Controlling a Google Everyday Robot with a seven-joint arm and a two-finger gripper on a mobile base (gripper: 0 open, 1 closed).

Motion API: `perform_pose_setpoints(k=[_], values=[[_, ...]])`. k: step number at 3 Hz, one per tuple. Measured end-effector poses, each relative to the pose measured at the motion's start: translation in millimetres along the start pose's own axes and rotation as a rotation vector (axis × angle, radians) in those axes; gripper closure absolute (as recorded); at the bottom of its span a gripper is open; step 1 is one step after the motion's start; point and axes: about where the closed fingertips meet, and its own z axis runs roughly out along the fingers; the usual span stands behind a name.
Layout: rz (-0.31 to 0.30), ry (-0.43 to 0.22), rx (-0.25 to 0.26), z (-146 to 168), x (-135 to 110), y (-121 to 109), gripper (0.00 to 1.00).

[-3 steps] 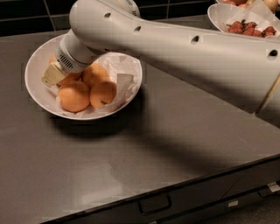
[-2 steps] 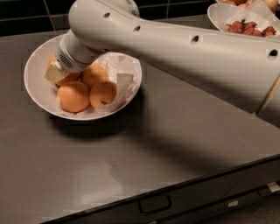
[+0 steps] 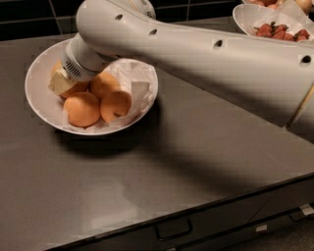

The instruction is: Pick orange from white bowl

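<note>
Dark grey countertop [image 3: 196, 162] fills the view, with black wall tiles [image 3: 29, 10] behind it; the orange [image 3: 77, 88] lies in the white bowl [image 3: 37, 93], directly under the gripper [image 3: 62, 81] and mostly covered by it, so only slivers of its skin show just below and just behind the gripper; the gripper is down inside the bowl, touching that fruit, and whether it is open or closed on anything cannot be told; crumpled white paper [image 3: 140, 88] lines the bowl and stands up along the side away from the gripper; three smaller, smoother oranges crowd just beside the gripper, one [image 3: 104, 84] next to it toward the paper, one [image 3: 81, 109] in front of it nearer the camera, and one [image 3: 115, 105] beyond those two, against the paper; the pale arm [image 3: 206, 63] stretches from the gripper across the counter to the frame's far edge; well apart from the gripper, past the arm, a second white bowl [image 3: 245, 22] holds red strawberries [image 3: 279, 32]; below the counter's front edge, a drawer handle [image 3: 172, 229] shows.
</note>
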Motion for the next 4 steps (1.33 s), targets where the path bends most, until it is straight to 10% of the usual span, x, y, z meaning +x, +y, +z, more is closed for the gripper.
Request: perform_pose_setpoints(k=[2, 4], values=[[0.008, -0.067, -0.001, -17, -3, -1, 1.00], [-0.021, -0.287, 0.016, -79, -25, 3, 1.00]])
